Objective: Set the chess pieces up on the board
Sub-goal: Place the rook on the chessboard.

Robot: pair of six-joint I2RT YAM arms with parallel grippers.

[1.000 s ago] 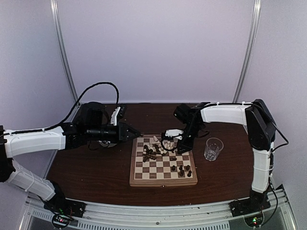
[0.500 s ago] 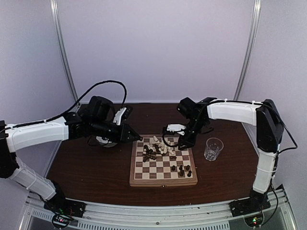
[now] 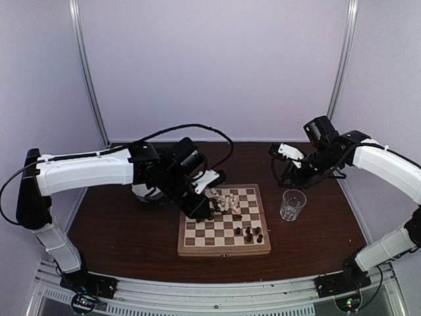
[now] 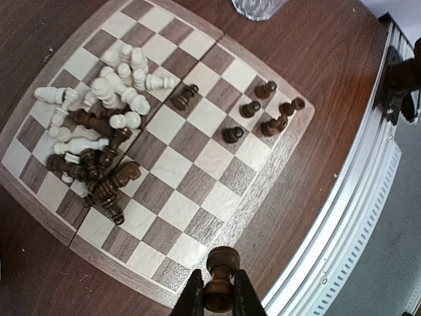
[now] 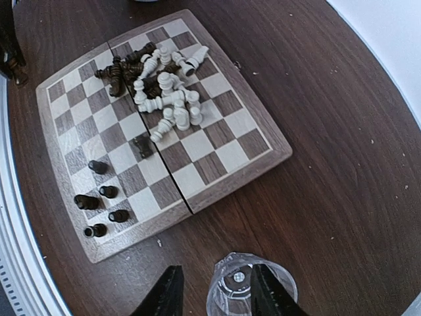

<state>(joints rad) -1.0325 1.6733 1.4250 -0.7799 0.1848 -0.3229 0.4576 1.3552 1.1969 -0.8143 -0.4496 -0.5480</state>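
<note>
Dark chessman [image 4: 222,262] sits clamped in left pincer [image 4: 219,295].

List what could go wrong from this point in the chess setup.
1. The left gripper is shut on a dark piece above the board; set down tilted, it may topple.
2. The heap of fallen pieces is tangled, so pulling one out may scatter others, perhaps into the standing dark pieces.
3. The right gripper hangs open above the glass; a low sweep could tip it.

Left pincer [image 4: 219,294] grips a dark piece [image 4: 222,261] over the board [image 4: 192,197]; mixed chessmen [image 4: 99,128] lie heaped there
</note>
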